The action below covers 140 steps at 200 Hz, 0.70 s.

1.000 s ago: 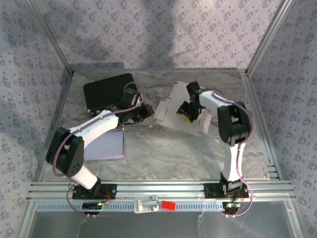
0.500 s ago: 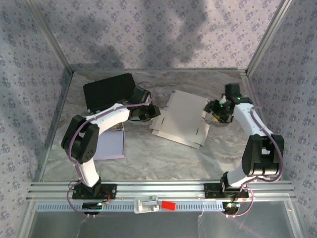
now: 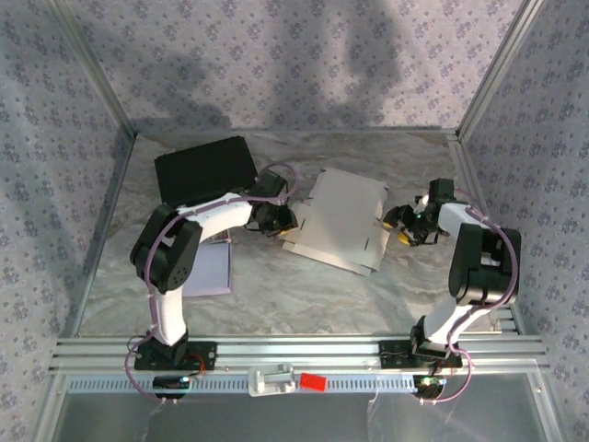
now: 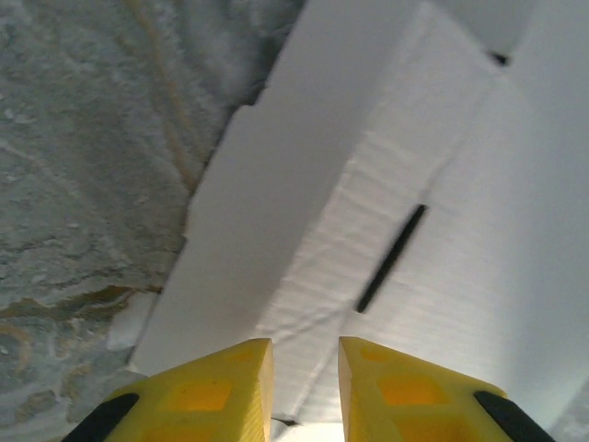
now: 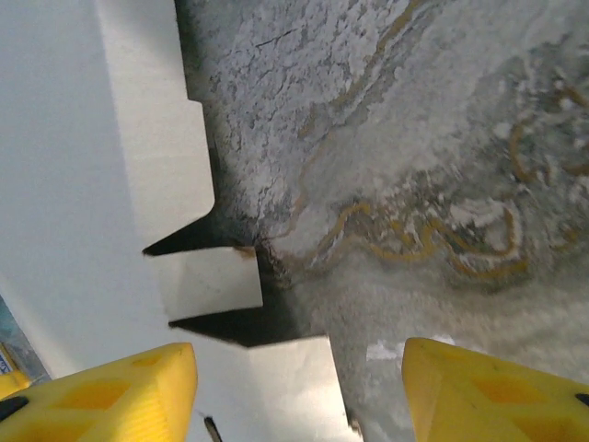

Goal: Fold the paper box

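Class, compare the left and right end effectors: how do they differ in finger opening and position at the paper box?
The left end effector has its fingers nearly together, with a thin gap between them; the right end effector is spread wide. The left sits over the left edge of the paper box; the right straddles its notched right edge. Both have yellow fingers.

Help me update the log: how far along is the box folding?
Nothing looks folded: the paper box lies flat on the table. In hand: the left gripper, nearly shut, sits at its left flap, grip unclear; the right gripper is open at the notched right edge. All the folding is left.
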Each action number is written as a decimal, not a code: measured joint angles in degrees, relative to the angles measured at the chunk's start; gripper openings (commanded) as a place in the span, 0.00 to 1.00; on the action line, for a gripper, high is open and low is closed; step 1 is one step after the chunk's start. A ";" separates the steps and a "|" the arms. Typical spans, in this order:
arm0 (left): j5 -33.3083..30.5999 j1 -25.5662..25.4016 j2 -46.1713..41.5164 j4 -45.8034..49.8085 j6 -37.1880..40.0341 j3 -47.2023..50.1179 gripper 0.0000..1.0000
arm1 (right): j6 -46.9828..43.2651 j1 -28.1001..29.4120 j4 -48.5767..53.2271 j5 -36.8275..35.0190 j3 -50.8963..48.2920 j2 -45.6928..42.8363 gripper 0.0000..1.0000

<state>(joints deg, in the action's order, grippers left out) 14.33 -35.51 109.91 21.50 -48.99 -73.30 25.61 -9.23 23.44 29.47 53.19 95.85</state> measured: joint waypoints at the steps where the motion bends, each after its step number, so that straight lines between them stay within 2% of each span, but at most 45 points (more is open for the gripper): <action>1: -0.07 0.00 0.13 0.07 0.07 -0.07 0.24 | 0.00 0.00 -0.09 0.02 0.00 0.07 0.62; 47: -2.05 0.13 3.30 1.97 1.36 -2.93 0.24 | -0.63 0.20 -2.34 2.91 -0.02 2.58 0.62; 77: -2.38 0.13 4.92 1.97 2.05 -3.98 0.23 | 0.04 2.27 -5.70 5.99 -2.54 2.03 0.59; 140: -2.40 0.13 5.75 2.60 3.19 -4.90 0.22 | 3.52 0.74 -7.37 9.46 -8.17 -6.80 0.56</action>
<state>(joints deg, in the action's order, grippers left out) 11.92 -35.38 115.66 24.10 -45.80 -78.19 29.12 -8.49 16.08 38.94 45.01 89.06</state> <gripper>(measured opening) 0.224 0.558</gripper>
